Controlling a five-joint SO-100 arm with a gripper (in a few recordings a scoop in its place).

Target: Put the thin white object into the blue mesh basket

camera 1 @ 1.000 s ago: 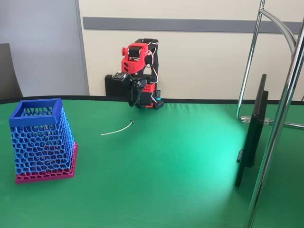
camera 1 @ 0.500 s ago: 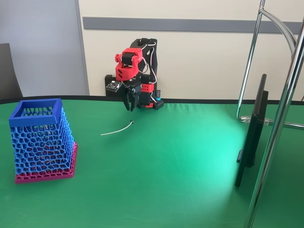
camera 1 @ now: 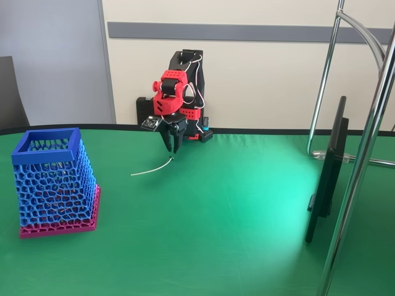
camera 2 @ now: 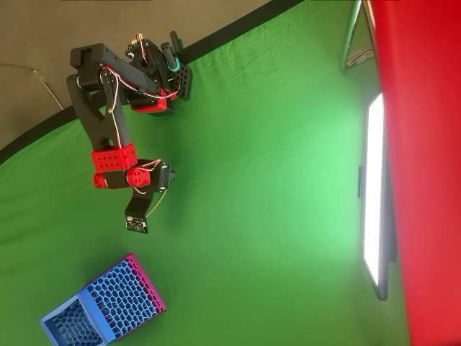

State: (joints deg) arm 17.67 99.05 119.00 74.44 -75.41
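Note:
The thin white object lies on the green cloth as a slightly curved strand, with its small dark tip at its right end. My black gripper on the red and black arm points straight down just above that right end, its fingers a little apart and holding nothing. In the overhead view the gripper hovers over the strand, which is in plain view. The blue mesh basket with its magenta base stands upright at the left, well apart from the gripper. It also shows at the overhead view's lower left.
A dark flat screen stands on edge at the right, beside chrome stand tubes. The arm's base sits at the table's far edge against the wall. Open green cloth stretches between the strand and the basket.
The gripper has swung down and slightly right, from a raised, folded pose to pointing down over the strand's right end. Strand and basket have not moved.

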